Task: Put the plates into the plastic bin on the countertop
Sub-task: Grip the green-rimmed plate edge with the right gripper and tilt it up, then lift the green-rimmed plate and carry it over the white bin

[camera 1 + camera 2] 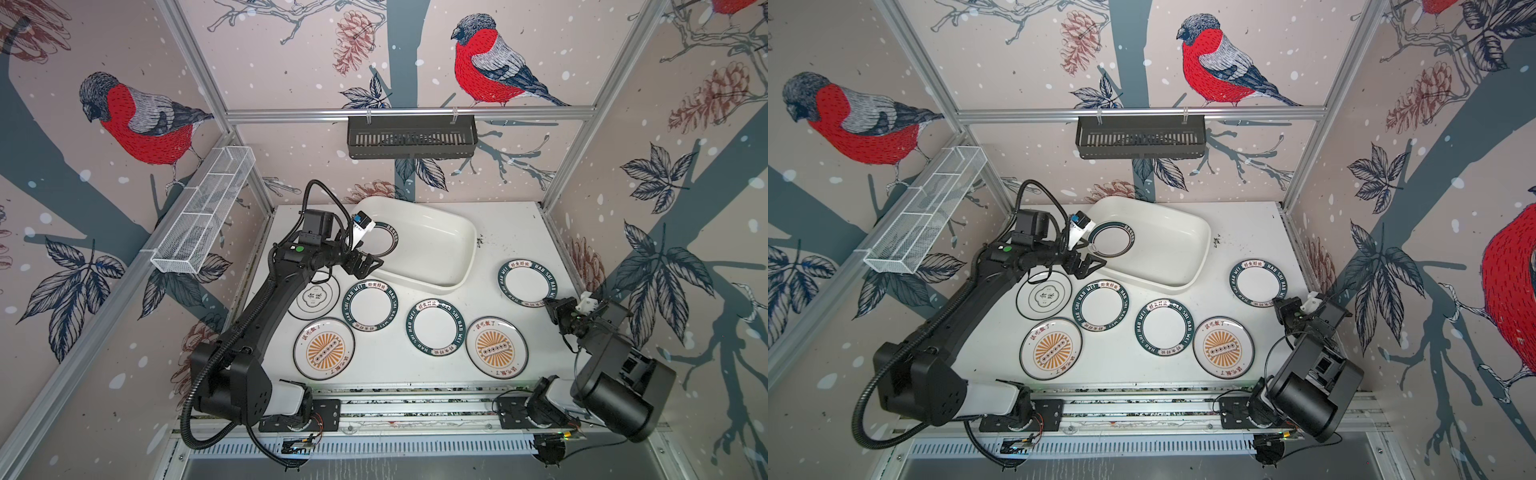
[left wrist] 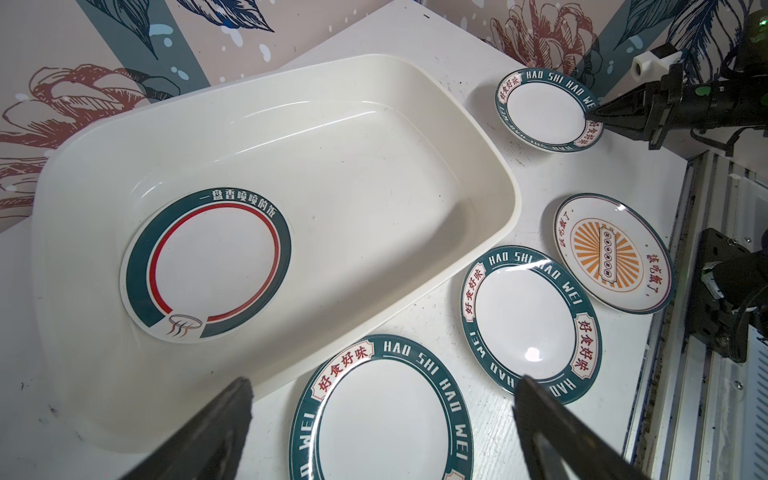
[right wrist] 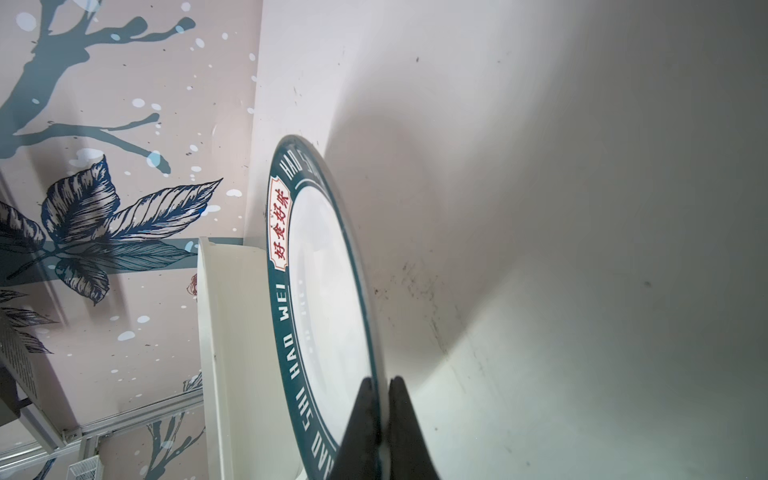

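the bin (image 1: 436,249) stands at the back of the bench (image 1: 519,232), one plate (image 1: 384,243) lying in its left end. right of the bin lies the far right plate (image 1: 528,282), the right tool (image 1: 549,303) at its front rim. before the bin lie the left plate (image 1: 314,297), second plate (image 1: 370,305) and middle plate (image 1: 435,327); nearest the front, the front left plate (image 1: 324,349) and front right plate (image 1: 496,348). the left tool (image 1: 368,267) hangs over the bin's front left corner.

I counted three green-lettered plates (image 1: 370,305), two sunburst plates (image 1: 324,349), one quatrefoil plate (image 1: 318,300), one red-ringed plate (image 2: 205,270), one plastic bin (image 1: 432,243), one black basket (image 1: 411,139) and one wire basket (image 1: 203,216).
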Motion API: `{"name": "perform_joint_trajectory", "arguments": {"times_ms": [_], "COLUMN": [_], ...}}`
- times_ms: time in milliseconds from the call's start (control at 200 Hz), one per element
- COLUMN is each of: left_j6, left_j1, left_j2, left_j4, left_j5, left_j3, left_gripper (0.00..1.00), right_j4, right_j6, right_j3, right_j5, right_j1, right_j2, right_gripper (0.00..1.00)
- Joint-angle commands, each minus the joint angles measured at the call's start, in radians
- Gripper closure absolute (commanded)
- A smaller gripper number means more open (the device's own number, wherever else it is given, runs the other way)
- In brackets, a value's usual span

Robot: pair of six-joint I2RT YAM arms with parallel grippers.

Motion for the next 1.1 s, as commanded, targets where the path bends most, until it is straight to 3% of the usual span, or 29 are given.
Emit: {"name": "perform_joint_trajectory", "arguments": {"times_ms": [0, 580, 1096], "left_j6": [-0.002, 0.008, -0.003], "left_j1": [0.000, 0.000, -0.001], "left_j2": [-0.004, -0.033, -0.054], "left_j4": [0.006, -0.002, -0.005], "left_j5": [0.013, -0.022, -0.047], "left_j3": [0.001, -0.003, -0.003], "left_gripper": [0.03, 0.03, 0.03], "right_j4": [-0.029, -0.127, -0.073], "right_j6": [-0.005, 0.034, 0.151], "right_j3": [0.022, 0.180, 0.367], "right_j5": [-0.015, 0.032, 0.188], "right_j1": [0.005, 0.139, 0.434], "right_j2": [-0.018, -0.129, -0.074], "right_gripper": [0.98, 0.98, 0.98]}}
